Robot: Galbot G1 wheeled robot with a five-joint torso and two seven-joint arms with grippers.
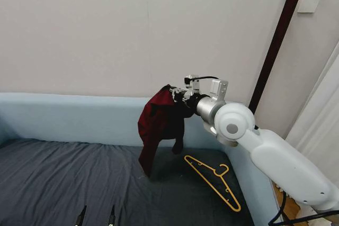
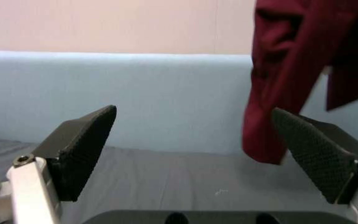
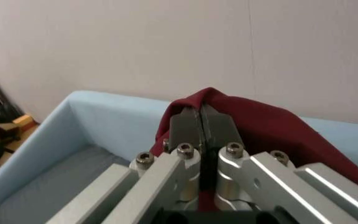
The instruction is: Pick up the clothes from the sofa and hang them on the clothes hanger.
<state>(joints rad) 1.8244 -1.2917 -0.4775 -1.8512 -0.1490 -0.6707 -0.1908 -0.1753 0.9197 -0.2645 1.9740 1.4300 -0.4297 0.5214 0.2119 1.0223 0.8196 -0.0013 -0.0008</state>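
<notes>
Pickup done: right gripper (image 1: 176, 95) fingers clamped on red garment (image 1: 159, 123) above sofa (image 1: 63, 183). Yellow hanger (image 1: 214, 181) lies unused; hanging outstanding. Left gripper (image 2: 191, 140) fingers apart, idle.

No legible text, label, brand, number or sign is present in any view.
</notes>
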